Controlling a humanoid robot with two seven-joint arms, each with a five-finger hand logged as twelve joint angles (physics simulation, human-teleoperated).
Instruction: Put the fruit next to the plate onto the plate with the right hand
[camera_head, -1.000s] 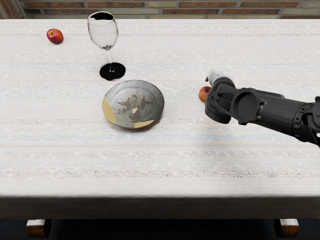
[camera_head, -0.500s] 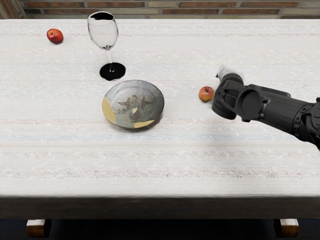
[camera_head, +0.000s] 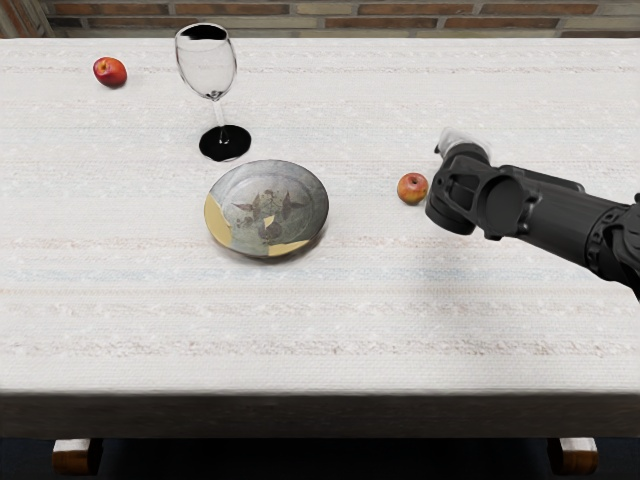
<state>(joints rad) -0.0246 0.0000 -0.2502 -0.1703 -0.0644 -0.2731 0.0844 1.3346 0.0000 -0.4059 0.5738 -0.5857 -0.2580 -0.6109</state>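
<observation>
Your right hand (camera_head: 456, 146) shows only as a pale sliver behind the dark wrist at the end of the arm coming in from the right edge. The wrist covers most of it, so you cannot tell whether it is released or clenched. It holds nothing that you can see. Whether it touches the table (camera_head: 420, 300) is hidden too.

The fruit (camera_head: 412, 188) lies just beside that wrist, on its left and slightly nearer to you than the pale tip. A thin strip of tabletop shows between the two, so they look apart, not touching. That is the relation your next move turns on: the fruit sits toward the plate from the hand, so a reach has to come leftward over it or around it, and a low sweep would likely push it away. It is round, so no long axis dictates the approach.

The plate (camera_head: 268, 208) lies further left on the same line, well apart from the fruit and with nothing on it. By my reading the grasp is not yet made and the carry is all to come.

A glass (camera_head: 207, 68) stands just behind the plate. A second fruit (camera_head: 110, 71) sits at the far left corner, well away from the plate. The left arm is out of view.
</observation>
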